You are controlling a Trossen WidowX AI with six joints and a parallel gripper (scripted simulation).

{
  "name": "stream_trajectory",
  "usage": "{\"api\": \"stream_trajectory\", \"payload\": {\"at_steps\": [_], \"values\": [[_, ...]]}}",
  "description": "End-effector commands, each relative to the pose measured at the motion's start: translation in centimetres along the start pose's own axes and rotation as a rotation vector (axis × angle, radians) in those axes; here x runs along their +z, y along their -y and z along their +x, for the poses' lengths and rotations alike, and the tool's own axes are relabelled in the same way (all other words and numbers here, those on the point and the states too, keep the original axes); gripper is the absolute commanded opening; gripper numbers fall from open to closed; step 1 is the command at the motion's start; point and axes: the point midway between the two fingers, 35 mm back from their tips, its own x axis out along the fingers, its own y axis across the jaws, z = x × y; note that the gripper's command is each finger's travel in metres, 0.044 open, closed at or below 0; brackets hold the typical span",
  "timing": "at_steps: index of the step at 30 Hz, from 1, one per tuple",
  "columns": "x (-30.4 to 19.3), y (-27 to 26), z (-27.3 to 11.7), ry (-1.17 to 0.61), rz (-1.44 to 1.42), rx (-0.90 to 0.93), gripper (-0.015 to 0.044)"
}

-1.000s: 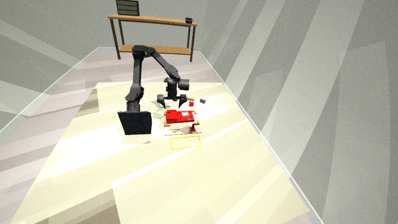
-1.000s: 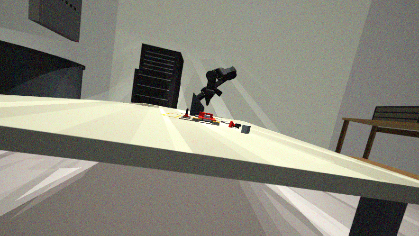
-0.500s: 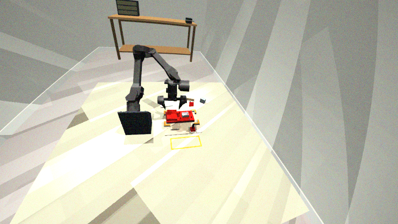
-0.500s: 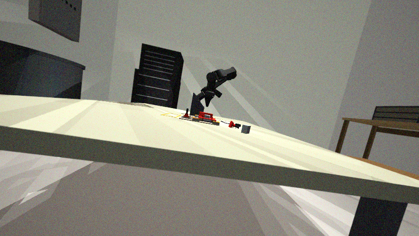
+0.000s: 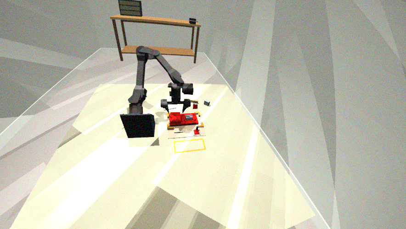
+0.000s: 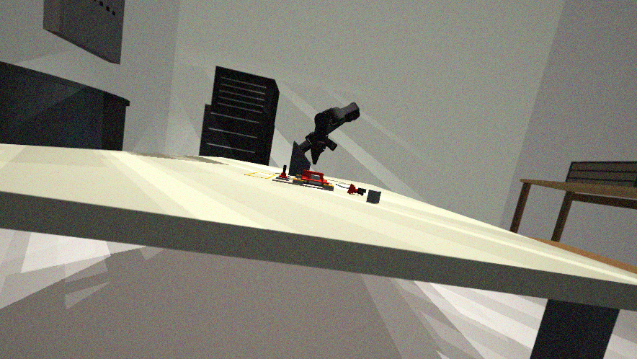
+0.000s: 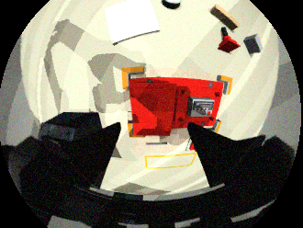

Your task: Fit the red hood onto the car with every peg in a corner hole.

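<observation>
1. Hovering over the car (image 7: 177,109), the tool (image 7: 155,146) is spread wide and carries nothing. Its two dark fingers frame the red body from above without touching it.
2. The car sits in its jig, between orange corner brackets (image 7: 133,75) on the counter (image 5: 227,176).
3. The grey engine (image 7: 202,108) lies uncovered on the right part of the deck, so by my reading the hood is not fitted and no peg is in a hole.
4. A raised red shell (image 7: 152,112) sits at the left end of the red body, just beside the engine. Going by its size and flat top, I take it for the hood. I cannot tell whether it rests on the car or on the counter against it.
5. The grasp, the lift, the lining-up over the pegs, the pressing flat and the clear retreat are all left to do. The task looks to be at its approach stage.
6. Well apart from the car lie a small red piece (image 7: 229,43), a grey cube (image 7: 252,42), a white sheet (image 7: 132,18) and a yellow outlined rectangle (image 5: 189,145).
7. No brand, label or writing can be read anywhere. The dark panel (image 5: 130,8) on the far shelf shows only slats.
</observation>
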Motion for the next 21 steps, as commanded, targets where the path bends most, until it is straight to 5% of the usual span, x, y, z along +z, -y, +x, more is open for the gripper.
{"api": "stream_trajectory", "payload": {"at_steps": [1, 21], "values": [[0.0, -0.1, 0.3, 0.003, 0.010, 0.002, 0.0440], [0.1, -0.1, 1.7, 0.004, 0.009, 0.002, 0.0440]]}}
